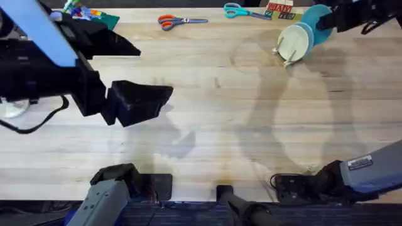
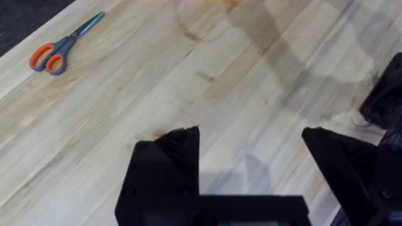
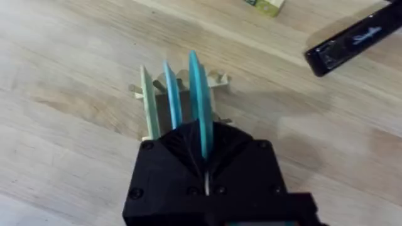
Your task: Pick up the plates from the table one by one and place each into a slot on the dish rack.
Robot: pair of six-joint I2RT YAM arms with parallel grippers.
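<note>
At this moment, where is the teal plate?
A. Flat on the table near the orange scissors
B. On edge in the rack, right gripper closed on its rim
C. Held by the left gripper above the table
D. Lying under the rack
B: the right wrist view shows the teal plate upright in the rack beside two other plates, its rim between the right gripper's fingers.
</note>
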